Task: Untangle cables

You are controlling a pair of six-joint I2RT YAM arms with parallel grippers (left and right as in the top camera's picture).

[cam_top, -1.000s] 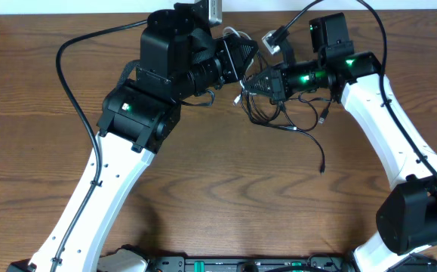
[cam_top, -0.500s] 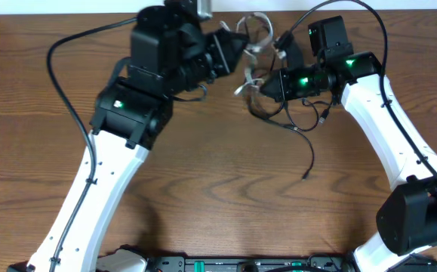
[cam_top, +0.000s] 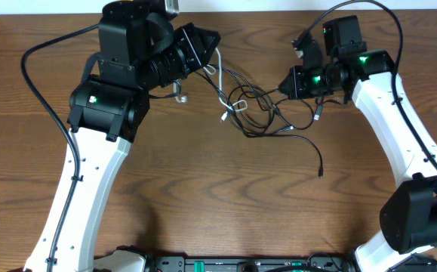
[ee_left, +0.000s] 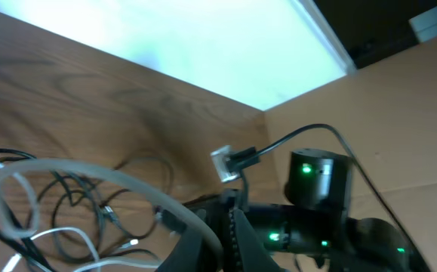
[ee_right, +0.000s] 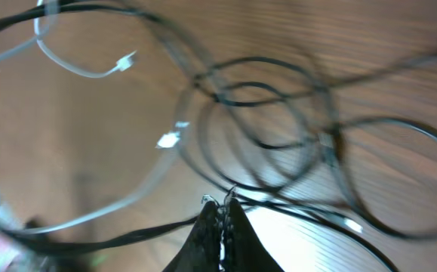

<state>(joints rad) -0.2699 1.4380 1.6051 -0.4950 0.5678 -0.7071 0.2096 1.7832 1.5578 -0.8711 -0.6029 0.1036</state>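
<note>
A tangle of thin black cables lies stretched across the wooden table between my two grippers. A thin white cable runs from my left gripper down into the tangle. In the left wrist view the left gripper is shut on the white cable, which loops away to the left. My right gripper sits at the tangle's right side. In the right wrist view it is shut on a black cable, with black loops and the white cable beyond. One black cable trails to a loose plug.
A thick black wire hangs off the left arm, and another arcs over the right arm. A white surface lies behind the table's back edge. A black rail runs along the front edge.
My left gripper has moved left and my right gripper right and down, each holding its cable. The bunched tangle has stretched out and now lies spread between them.
</note>
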